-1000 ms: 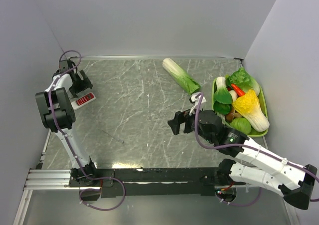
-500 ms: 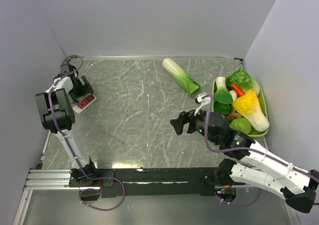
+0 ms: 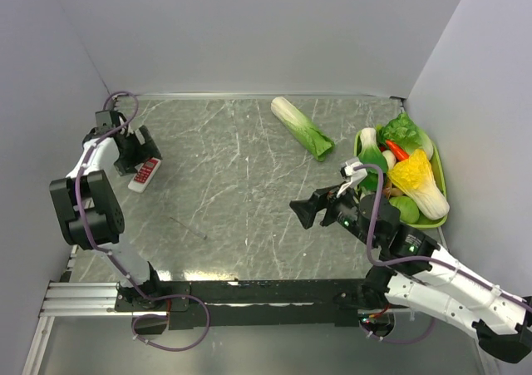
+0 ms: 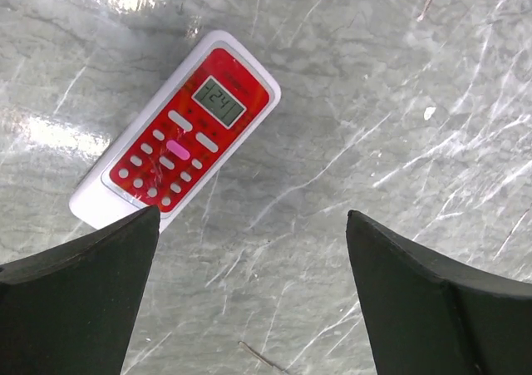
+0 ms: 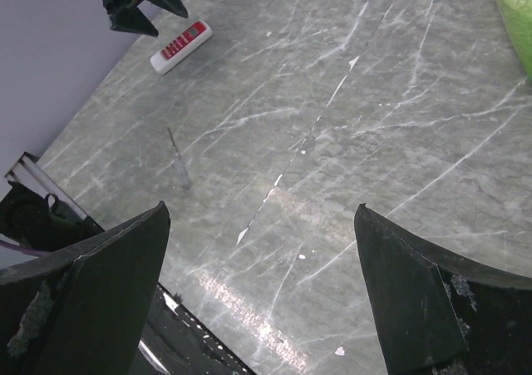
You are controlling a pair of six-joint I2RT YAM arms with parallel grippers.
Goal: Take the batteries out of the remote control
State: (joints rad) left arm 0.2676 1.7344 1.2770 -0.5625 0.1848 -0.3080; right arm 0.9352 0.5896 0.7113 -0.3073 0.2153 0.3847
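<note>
The remote control (image 4: 179, 142) lies face-up on the tabletop (image 4: 374, 101), below the spread left fingers (image 4: 83, 292). The right fingers (image 5: 416, 308) are spread, empty.

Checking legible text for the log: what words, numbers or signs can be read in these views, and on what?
"24": digits on the small grey display window of the flat white remote control with the red face.
White buttons on that face: any markings are too small to read.
Top and right wrist views: the remote is too small to read; no other text shows.
</note>
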